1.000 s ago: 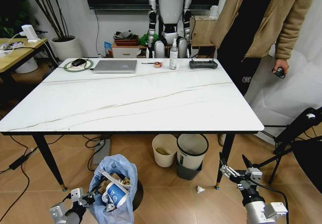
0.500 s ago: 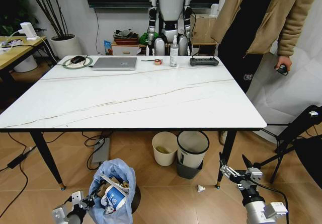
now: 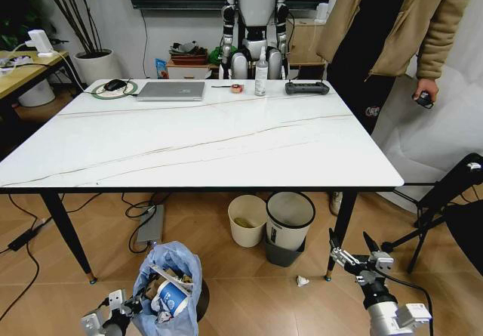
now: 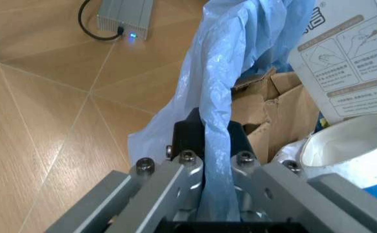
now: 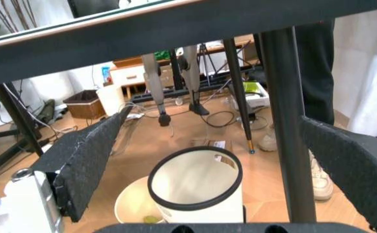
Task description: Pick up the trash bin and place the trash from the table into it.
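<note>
Looking from your robot's head, you have the table [image 3: 204, 143] spanning the middle of the scene, and the trash bin [image 3: 167, 291] sits on the floor in front of the table's near-left leg, already stuffed with trash [image 3: 170, 297] such as cardboard and a blue paper cup. Your left gripper [image 4: 208, 165] is down beside that bin, its fingers [image 4: 183, 145] pinched tight on a fold of the light-blue liner. Your right gripper [image 3: 349, 251] hovers low by the table's near-right leg with its fingers spread wide and nothing between them.
</note>
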